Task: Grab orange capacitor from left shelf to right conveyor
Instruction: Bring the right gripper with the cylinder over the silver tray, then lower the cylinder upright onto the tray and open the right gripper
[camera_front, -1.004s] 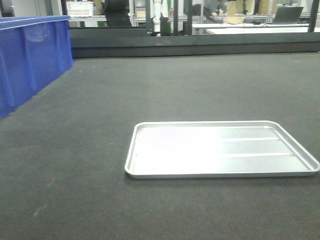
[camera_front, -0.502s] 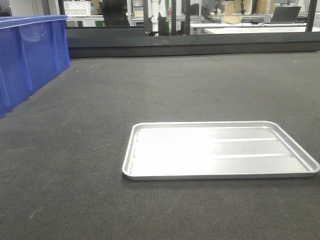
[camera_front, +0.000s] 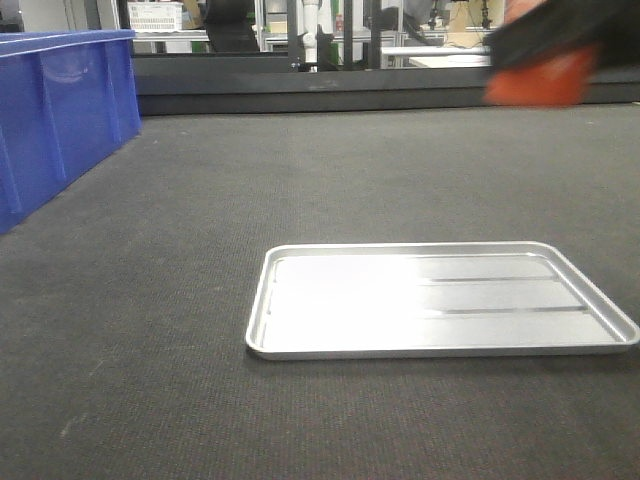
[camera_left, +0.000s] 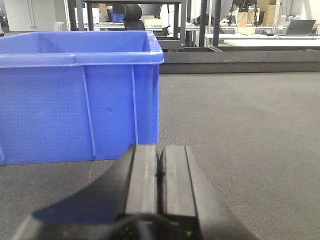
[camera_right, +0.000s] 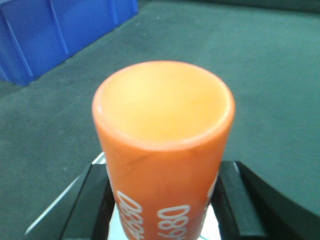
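R gripper (camera_right: 163, 212) clamps orange capacitor (camera_right: 162, 125); it should lower it upright, slowly, onto right conveyor (camera_front: 180, 200), pref. on tray (camera_front: 262, 300). L gripper (camera_left: 160, 172) closed, empty.

The left gripper (camera_left: 159, 167) and right gripper (camera_right: 162, 200) have matte black, blocky jaws.

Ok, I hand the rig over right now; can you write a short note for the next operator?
Left gripper: shut, empty, near the blue bin on the conveyor belt.
Right gripper: shut on the orange capacitor, held upright in the air above the belt.
Done: capacitor picked up; the shelf is out of view.
Left: lower it onto the belt, on the silver tray perhaps, and release.
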